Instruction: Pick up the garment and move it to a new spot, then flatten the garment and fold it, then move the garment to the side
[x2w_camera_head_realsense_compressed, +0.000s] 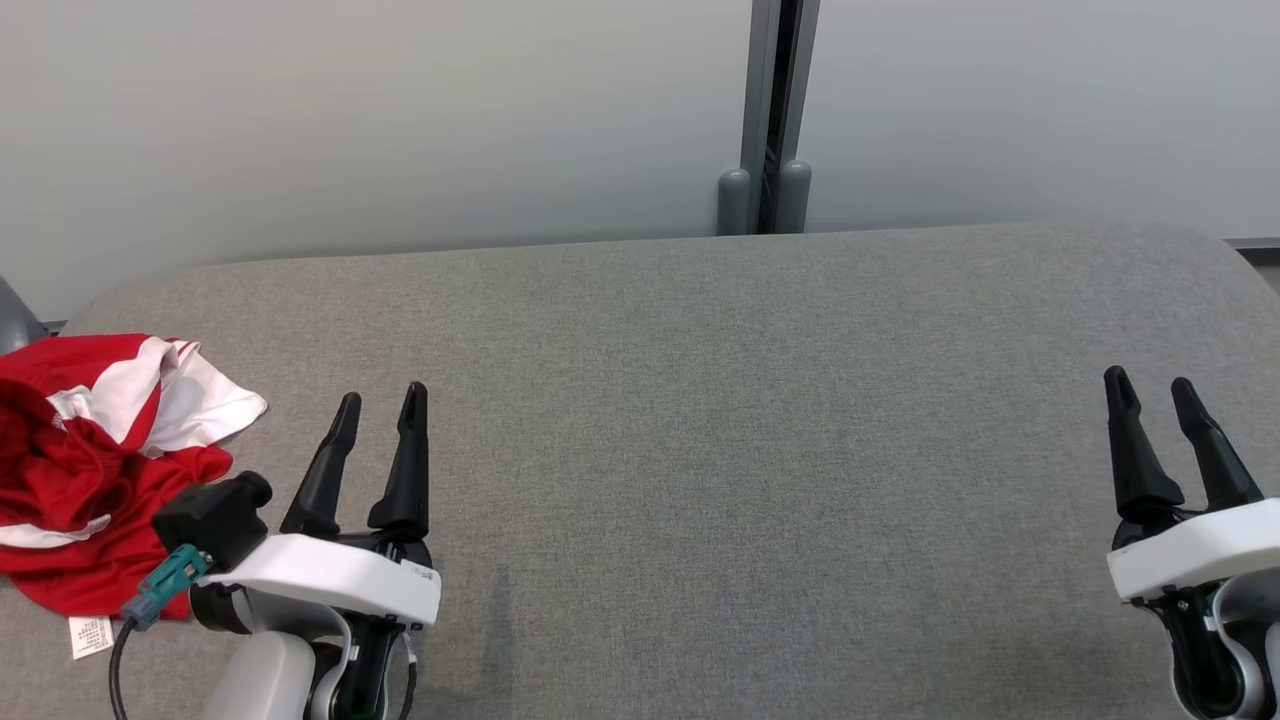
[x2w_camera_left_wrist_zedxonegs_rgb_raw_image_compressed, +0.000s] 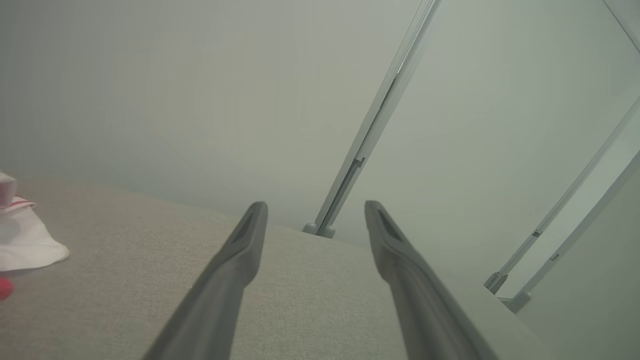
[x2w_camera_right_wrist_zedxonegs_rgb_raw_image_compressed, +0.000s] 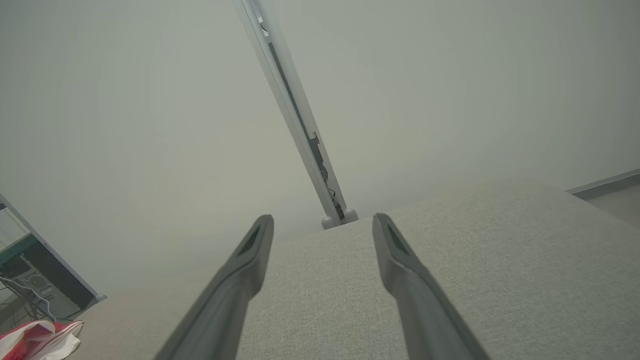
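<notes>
The garment (x2w_camera_head_realsense_compressed: 95, 470) is red with white stripes and lies crumpled at the left edge of the grey table (x2w_camera_head_realsense_compressed: 750, 400), a white label at its near hem. Its white corner (x2w_camera_left_wrist_zedxonegs_rgb_raw_image_compressed: 25, 245) pokes into the left wrist view, and a bunched bit of the garment (x2w_camera_right_wrist_zedxonegs_rgb_raw_image_compressed: 40, 340) sits at the lower left of the right wrist view. My left gripper (x2w_camera_head_realsense_compressed: 382, 400) stands open just right of the garment, nothing between its fingers (x2w_camera_left_wrist_zedxonegs_rgb_raw_image_compressed: 240, 250). Far across at the table's right side, my right gripper (x2w_camera_head_realsense_compressed: 1150, 382) is open and empty too.
A pale wall runs behind the table, with a grey vertical post (x2w_camera_head_realsense_compressed: 770, 120) and two rounded stubs at its foot. The table's far corners are rounded. Dark equipment and cables (x2w_camera_right_wrist_zedxonegs_rgb_raw_image_compressed: 30, 285) stand past the table's left end.
</notes>
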